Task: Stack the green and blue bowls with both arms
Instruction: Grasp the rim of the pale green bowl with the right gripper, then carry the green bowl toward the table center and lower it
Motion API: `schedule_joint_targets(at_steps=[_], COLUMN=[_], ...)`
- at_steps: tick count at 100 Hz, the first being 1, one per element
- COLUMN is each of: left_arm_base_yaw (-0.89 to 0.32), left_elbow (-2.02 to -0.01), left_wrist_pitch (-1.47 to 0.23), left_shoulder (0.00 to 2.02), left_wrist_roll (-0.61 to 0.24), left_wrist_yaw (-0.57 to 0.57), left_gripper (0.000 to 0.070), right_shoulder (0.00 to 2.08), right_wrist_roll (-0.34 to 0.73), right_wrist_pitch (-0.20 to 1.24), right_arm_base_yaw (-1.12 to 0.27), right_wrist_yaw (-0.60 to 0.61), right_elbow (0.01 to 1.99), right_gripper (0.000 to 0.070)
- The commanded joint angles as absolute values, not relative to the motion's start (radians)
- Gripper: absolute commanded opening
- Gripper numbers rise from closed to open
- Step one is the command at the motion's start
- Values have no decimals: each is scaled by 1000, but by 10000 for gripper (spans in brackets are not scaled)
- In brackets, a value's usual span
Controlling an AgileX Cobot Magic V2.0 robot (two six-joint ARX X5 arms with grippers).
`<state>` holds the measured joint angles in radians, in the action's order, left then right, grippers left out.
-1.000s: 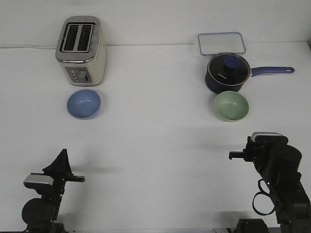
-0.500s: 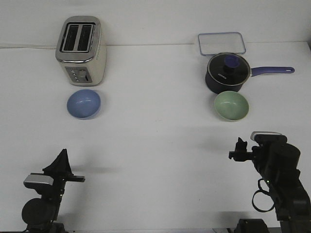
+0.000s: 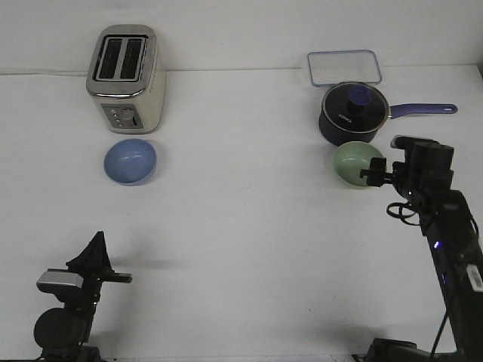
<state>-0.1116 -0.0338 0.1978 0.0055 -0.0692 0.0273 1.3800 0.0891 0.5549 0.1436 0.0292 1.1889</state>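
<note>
The green bowl point(image 3: 353, 161) sits upright on the table just in front of the saucepan. My right gripper point(image 3: 375, 176) hangs at the bowl's right rim, with one dark finger reaching over that edge. Its jaws look parted and nothing is held. The blue bowl point(image 3: 130, 161) rests upright at the left, in front of the toaster, with nothing near it. My left gripper point(image 3: 96, 255) stays low at the front left corner, far from both bowls. It is seen side-on, so its jaws cannot be read.
A dark navy saucepan point(image 3: 352, 115) with a lid and a purple handle stands right behind the green bowl. A clear rectangular container point(image 3: 344, 67) lies behind it. A silver toaster point(image 3: 126, 78) stands at the back left.
My right arm has reached forward from the front right corner to the green bowl's right rim. The left arm and both bowls have not moved.
</note>
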Motion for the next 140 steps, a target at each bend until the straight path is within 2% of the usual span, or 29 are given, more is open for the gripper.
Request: schedule_joint_targets(at_steps=[1, 23, 59, 65, 75, 79, 105, 125, 140], left_arm_base_yaw=[-111, -111, -111, -111, -111, -111, -111, -111, -111], left_elbow=[-14, -14, -14, -14, -14, -14, -14, -14, -14], left_wrist_pitch=[210, 210, 210, 210, 210, 210, 210, 210, 210], left_shoulder=[3, 3, 3, 3, 3, 3, 3, 3, 3], left_wrist_roll=[-72, -72, -72, -72, -72, -72, -72, -72, -72], left_wrist_yaw=[29, 29, 29, 29, 29, 29, 29, 29, 29], left_gripper=[12, 12, 12, 12, 12, 12, 12, 12, 12], right_shoulder=[1459, 1649, 1792, 1801, 1802, 1802, 1768, 1613, 1491], right_wrist_roll=[62, 47, 44, 44, 38, 35, 38, 78, 86], right_wrist_pitch=[535, 480, 442, 441, 442, 441, 477, 575, 663], right_arm_base_yaw=[154, 188, 204, 204, 204, 204, 203, 160, 81], right_wrist_yaw=[28, 31, 63, 63, 75, 87, 175, 263, 275], right_elbow=[1232, 1297, 1297, 1297, 1296, 1297, 1298, 1298, 1297], right_gripper=[446, 446, 434, 351, 72, 0, 0, 0, 0])
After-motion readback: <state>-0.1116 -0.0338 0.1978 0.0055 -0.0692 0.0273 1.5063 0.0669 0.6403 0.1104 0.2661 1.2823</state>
